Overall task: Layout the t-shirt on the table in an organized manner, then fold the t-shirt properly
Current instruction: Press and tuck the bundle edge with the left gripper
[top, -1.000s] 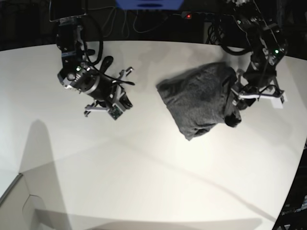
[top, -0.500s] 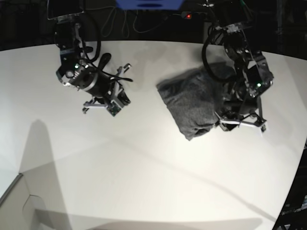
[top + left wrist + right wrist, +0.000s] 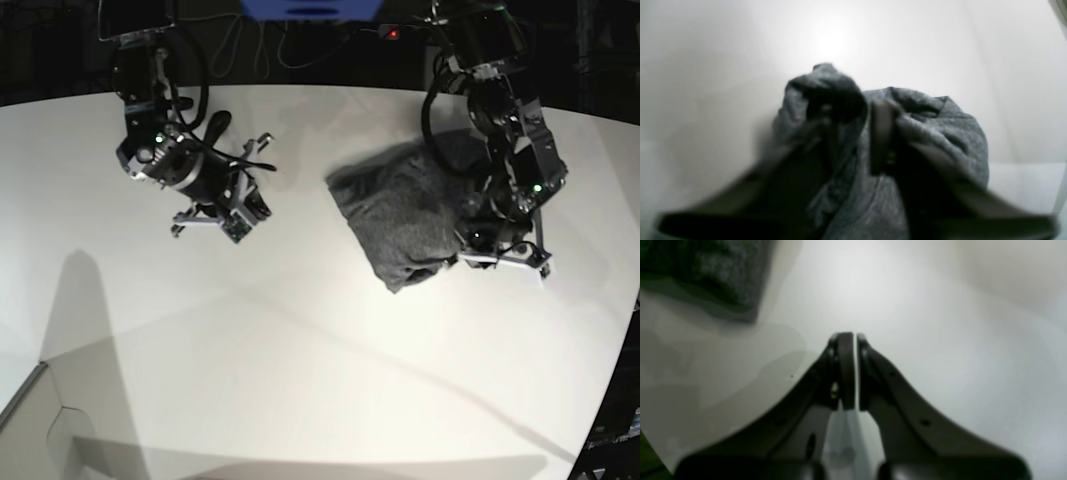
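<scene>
While your left gripper is closing around a bunched fold of the t-shirt, which lies crumpled on the table toward its far right, your right gripper rests closed and empty, well apart.

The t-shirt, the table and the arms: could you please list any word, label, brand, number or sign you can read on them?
None can be read.
t-shirt: plain grey knit, no print or tag showing.
table: bare white, unmarked.
Arms: only small green lights, no legible markings.
</scene>
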`<state>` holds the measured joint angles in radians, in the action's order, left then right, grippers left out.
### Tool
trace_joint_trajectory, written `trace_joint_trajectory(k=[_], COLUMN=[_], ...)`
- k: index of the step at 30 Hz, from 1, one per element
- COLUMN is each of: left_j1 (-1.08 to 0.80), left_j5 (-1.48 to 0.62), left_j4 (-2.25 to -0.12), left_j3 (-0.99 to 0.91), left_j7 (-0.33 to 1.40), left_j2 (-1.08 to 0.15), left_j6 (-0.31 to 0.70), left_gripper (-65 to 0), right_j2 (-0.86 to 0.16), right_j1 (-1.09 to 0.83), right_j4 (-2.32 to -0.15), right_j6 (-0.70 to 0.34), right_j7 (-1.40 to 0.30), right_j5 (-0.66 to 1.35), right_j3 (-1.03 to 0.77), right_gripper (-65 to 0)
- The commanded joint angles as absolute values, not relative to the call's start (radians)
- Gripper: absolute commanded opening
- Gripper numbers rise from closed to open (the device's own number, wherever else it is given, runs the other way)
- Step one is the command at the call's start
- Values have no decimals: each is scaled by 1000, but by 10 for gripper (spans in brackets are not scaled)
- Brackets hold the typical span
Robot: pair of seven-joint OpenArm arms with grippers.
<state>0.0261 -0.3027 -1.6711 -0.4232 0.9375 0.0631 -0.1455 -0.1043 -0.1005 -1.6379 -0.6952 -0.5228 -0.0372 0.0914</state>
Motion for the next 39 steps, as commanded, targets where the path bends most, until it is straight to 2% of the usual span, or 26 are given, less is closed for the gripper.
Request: trace_joint_trajectory(k=[1,2,3,9,13,16,20,33,35,39], left_j1=[42,42,42,54,19,1,-38,-71,-74,-96], left_j5=[-305,-305,-305,-312,-321,-407,-478,-503,-553,-642], left_j4=[-1687,-1682,-1666,-1589,-1682,-1759,-1776,-1761,-1761,-1761], left_j3=[-424,-424,-424,-427,-461,-518,-576,-673,-673,-667], left_j7=[924,924,924,924,926,934,935,935,937,937], left_j2=[51,51,50,-1,2,-1,-4,-22,-22,-42], left_j6=[-142,-145,-147,-140,-139,-137,-137,-136,-136,-136], left_gripper=[-583,-645,-650,-650,-650,-650,-650,-645,-609,-450], right_j2=[-108,-108,-108,-108,-108,-108,-107,-105,-105,-107], right_j1=[-91,-91,-91,-93,-105,-107,-107,-142,-156,-185], right_j4=[-1656,-1656,-1656,-1656,-1658,-1658,-1658,-1716,-1730,-1771], right_j6=[-698,-698,-698,-698,-698,-698,-698,-698,-698,-698], right_j7=[-498,-498,-498,-498,-498,-498,-498,-499,-499,-499], right_j5=[-19,-19,-19,-19,-19,-19,-19,-19,-19,-19], right_j3=[88,88,88,88,88,88,88,93,91,91], right_gripper=[-650,-650,-650,-650,-650,-650,-650,-650,-650,-650])
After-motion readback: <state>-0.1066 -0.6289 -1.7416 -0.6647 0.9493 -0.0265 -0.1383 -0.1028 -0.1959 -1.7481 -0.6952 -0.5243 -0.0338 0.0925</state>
